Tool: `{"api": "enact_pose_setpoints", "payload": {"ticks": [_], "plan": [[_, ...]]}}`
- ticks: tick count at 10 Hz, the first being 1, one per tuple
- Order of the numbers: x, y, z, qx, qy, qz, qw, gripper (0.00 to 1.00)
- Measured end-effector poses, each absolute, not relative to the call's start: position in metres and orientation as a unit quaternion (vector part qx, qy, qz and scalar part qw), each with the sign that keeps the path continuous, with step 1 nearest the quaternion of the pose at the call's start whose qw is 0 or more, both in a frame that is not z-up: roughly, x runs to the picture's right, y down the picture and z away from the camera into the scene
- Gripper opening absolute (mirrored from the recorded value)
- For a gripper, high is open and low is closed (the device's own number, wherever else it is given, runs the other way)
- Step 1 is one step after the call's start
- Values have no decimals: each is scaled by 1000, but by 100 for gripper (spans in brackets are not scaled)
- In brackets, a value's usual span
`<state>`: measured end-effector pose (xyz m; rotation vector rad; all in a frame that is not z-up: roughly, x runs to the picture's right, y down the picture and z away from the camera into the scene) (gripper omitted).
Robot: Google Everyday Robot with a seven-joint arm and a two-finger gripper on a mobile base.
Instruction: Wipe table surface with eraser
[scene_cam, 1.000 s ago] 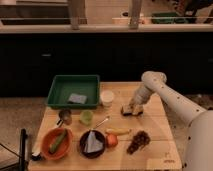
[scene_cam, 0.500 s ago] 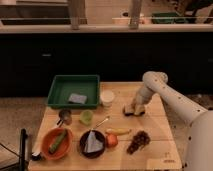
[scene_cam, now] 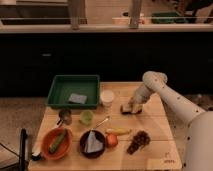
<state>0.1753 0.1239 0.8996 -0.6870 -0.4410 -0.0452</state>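
The gripper (scene_cam: 133,102) is down on the eraser (scene_cam: 129,108), which lies on the table (scene_cam: 155,135) just right of the white cup (scene_cam: 106,97). From here I cannot tell whether the gripper is clamped on the eraser or only resting over it. I'd judge this as the wiping step, or the grasp just ahead of it. The next move calls for steady downward pressure and a sideways sweep across bare planks, clear of the cup.

dark counter front (scene_cam: 50,60) | pale countertop (scene_cam: 45,28) above | speckled grey floor (scene_cam: 20,107) | dim warm light
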Motion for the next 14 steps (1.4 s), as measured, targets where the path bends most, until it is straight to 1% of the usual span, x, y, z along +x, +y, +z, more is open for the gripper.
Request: {"api": "enact_pose_setpoints", "payload": {"ticks": [1,3,5,7,11,14], "plan": [[168,126,892,-335,-228,-35,914,0],[153,141,864,-339,-256,-78,902,0],[150,156,844,-348,-260,-107,894,0],[165,165,837,-359,-249,-110,893,0],[204,159,858,-366,-213,-72,903,0],[212,141,894,-360,-192,-44,912,0]]}}
